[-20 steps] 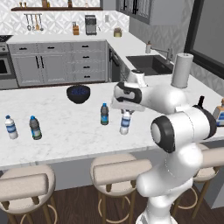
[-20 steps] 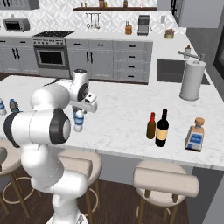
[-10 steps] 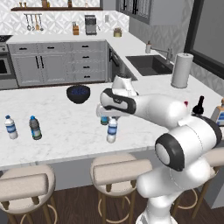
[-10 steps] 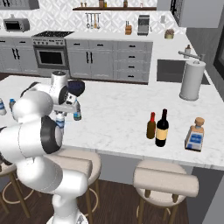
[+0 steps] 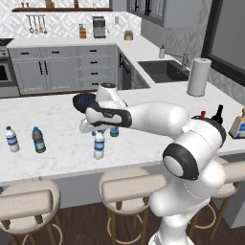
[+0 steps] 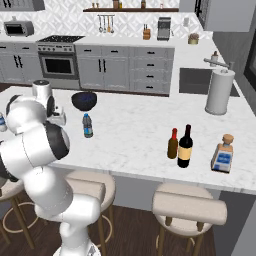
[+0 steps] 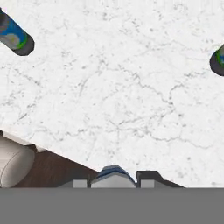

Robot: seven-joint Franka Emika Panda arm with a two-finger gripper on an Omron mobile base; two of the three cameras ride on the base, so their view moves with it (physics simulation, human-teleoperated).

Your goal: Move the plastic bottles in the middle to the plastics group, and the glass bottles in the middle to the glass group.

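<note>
So the tabletop (image 5: 57, 158) is white marble with grey veining. There's a dark bowl (image 6: 84, 100) on it, over toward 10 o'clock in the right base view, and a white paper-towel roll (image 6: 219, 92) standing upright at about 2 o'clock, right next to the sink (image 6: 196, 80) with its faucet (image 5: 181, 58). A row of round padded stools (image 5: 131, 189) lines the near edge around 6 o'clock. Back wall has grey cabinets (image 6: 125, 70), a stainless oven (image 6: 59, 64) at 11, a toaster oven (image 6: 18, 28) way off at 10, a coffee maker (image 6: 164, 28) at 12, and utensils hanging on a rail (image 6: 104, 22).
</note>
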